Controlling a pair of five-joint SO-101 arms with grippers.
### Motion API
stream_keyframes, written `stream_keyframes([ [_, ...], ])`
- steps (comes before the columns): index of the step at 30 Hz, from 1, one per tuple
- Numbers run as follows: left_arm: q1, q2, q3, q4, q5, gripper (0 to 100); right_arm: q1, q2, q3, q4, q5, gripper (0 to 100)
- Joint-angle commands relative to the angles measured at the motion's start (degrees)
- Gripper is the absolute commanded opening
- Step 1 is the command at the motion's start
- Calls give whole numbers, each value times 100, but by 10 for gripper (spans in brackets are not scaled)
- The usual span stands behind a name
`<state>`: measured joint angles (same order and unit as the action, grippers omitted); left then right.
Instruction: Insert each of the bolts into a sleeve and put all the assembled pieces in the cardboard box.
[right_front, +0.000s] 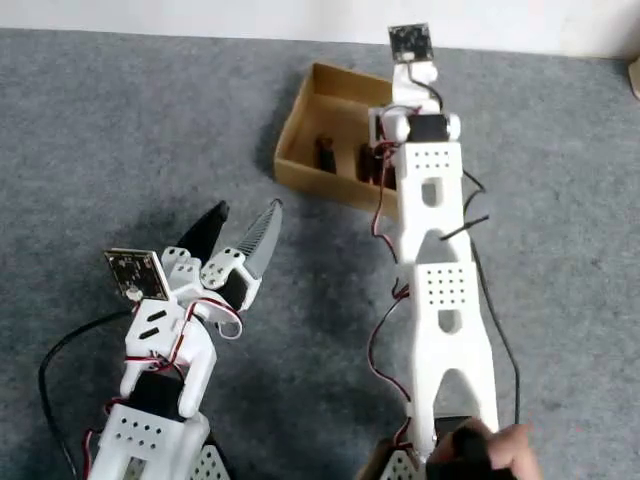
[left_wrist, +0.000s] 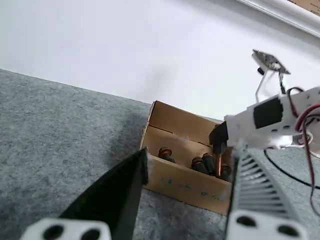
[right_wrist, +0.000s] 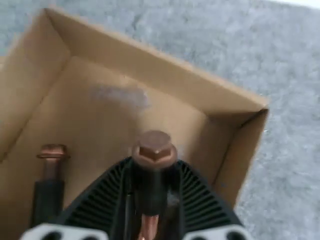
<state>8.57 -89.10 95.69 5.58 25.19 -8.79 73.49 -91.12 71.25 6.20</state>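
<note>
The sleeved bolt is hanging inside the cardboard box, clamped by the right hand beside finished pieces already lying there, while the left hand is hovering spread and empty near the box, so probably only release remains.

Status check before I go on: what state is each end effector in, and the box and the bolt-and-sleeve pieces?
left end effector: open, empty, short of the box.
right end effector: shut on the held piece, above the box's inside.
held piece: bolt through its sleeve, roughly upright, not yet released.
cardboard box: open-topped, upright.
pieces in the box: several assembled, lying on its floor.
</note>
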Motion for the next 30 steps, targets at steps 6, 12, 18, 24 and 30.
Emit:
stream_keyframes([
  [6,-48,-22,-312,18,-35,263,163,277,-418,295,70,30],
  [12,-48,-22,-312,18,-35,263,242,233,-479,646,62,276],
  [18,-48,-22,-312,18,-35,263,224,-180,-954,1376,62,334],
  [24,-48,-22,-312,18,-35,263,242,-1165,-989,1921,35,333],
  [30,-48,-22,-303,18,-35,263,224,-2369,-989,2378,26,333],
])
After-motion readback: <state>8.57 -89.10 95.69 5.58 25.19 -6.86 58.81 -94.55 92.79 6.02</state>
